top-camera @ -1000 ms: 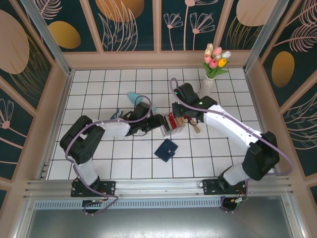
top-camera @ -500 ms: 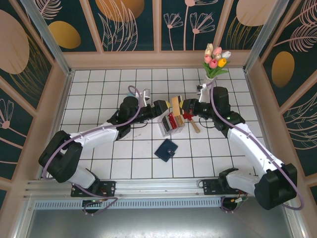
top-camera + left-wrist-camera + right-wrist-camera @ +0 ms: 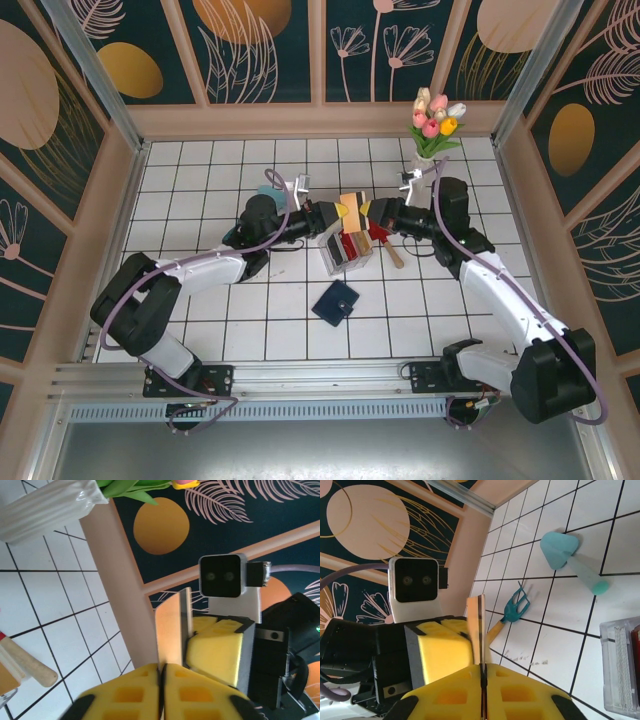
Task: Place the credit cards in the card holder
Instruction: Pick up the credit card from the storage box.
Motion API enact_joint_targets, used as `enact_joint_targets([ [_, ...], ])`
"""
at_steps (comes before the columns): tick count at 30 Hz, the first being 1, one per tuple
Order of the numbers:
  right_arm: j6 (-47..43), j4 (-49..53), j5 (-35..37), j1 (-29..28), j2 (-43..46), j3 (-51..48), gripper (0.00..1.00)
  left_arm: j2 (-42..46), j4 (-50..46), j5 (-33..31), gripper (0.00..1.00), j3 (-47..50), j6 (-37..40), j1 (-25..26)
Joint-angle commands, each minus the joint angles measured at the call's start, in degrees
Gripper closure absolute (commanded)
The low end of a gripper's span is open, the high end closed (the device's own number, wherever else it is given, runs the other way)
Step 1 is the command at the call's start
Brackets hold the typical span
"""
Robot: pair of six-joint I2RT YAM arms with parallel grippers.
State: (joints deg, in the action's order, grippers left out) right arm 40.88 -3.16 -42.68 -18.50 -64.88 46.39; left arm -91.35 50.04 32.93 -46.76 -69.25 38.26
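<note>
Since half a second ago the left claw (image 3: 334, 213) has shut: its yellow pads, then spread beside the gold-tan card (image 3: 350, 207), now pinch one edge of it. The right claw (image 3: 368, 211) pinches the opposite edge, pads pressed together on the card, so both claws hold it in the air above the far end of the clear rack (image 3: 347, 252). Each wrist camera sees the card nearly edge-on, so no print on its faces can be made out. A red card (image 3: 346, 243) stands in the rack; the darker piece beside it is too small to identify. In the right wrist view the rack is cut off by the frame edge. The navy card holder (image 3: 336, 301) lies flat on the tiled counter (image 3: 260, 320), on the near side of the rack and apart from it; nothing readable shows on it at this distance.
</note>
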Motion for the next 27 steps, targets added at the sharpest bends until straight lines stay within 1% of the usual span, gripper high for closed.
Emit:
enact_joint_targets([
  [1,-1.2,-1.9,-5.9,1.0,-0.4,-0.3,0.84,-0.2,0.6,0.8,0.95,-0.4,1.2,-0.1],
  [4,-3.3,-0.4,-10.1,1.7,-0.6,0.2,0.83,-0.3,-1.1,2.0,0.96,-1.2,2.5,-0.1],
  [7,-6.2,2.5,-12.9,2.1,-0.8,1.3,0.83,-0.7,-5.1,3.1,0.95,-2.7,4.7,-0.2],
  [9,-6.8,3.0,-14.4,2.3,-0.8,1.4,0.86,-1.2,-6.8,4.2,0.95,-3.6,5.8,-0.3],
  [11,-7.6,3.7,-15.7,2.4,-1.0,1.7,0.89,-1.6,-7.9,4.7,0.91,-4.3,6.2,-0.3],
  [12,-8.1,4.7,-15.2,2.4,-1.1,1.9,0.94,-1.8,-8.6,4.8,0.89,-4.5,6.4,-0.3],
  [13,-8.7,5.7,-14.6,2.4,-1.0,2.0,0.96,-1.8,-9.3,4.8,0.89,-4.6,6.6,-0.4],
  [14,-9.2,6.9,-13.2,2.5,-0.7,1.9,0.97,-1.8,-10.0,4.7,0.87,-4.8,6.9,-0.3],
  [15,-9.5,8.4,-11.0,2.5,-0.4,2.0,0.98,-1.7,-11.5,4.3,0.8,-4.8,7.6,-0.4],
  [16,-9.5,9.3,-9.1,2.6,0.1,1.8,1.0,-1.5,-14.4,3.2,0.66,-5.1,8.7,-0.3],
  [17,-9.0,10.3,-6.4,2.6,0.7,1.5,1.0,-1.1,-19.5,0.8,0.52,-5.7,11.2,-0.2],
  [18,-8.2,12.1,-2.7,2.6,1.5,1.3,1.0,-0.4,-25.0,-2.3,0.48,-6.3,14.0,-0.1],
  [19,-7.4,13.4,-0.1,2.5,2.1,0.9,1.0,0.2,-29.9,-4.9,0.47,-6.6,16.3,0.0],
  [21,-4.9,17.5,7.6,2.5,3.7,0.2,1.0,1.7,-38.1,-10.3,0.38,-6.6,19.8,0.4],
  [22,-3.6,19.6,11.5,2.4,4.5,-0.2,1.0,2.3,-40.8,-12.7,0.37,-6.4,20.9,0.8],
  [24,0.0,25.1,22.6,1.2,6.7,-0.7,1.0,3.7,-46.3,-18.5,0.37,-5.7,23.5,2.5],
  [27,5.4,29.8,33.5,-2.1,9.7,-2.5,1.0,4.2,-53.7,-25.9,0.34,-5.9,26.3,7.2],
])
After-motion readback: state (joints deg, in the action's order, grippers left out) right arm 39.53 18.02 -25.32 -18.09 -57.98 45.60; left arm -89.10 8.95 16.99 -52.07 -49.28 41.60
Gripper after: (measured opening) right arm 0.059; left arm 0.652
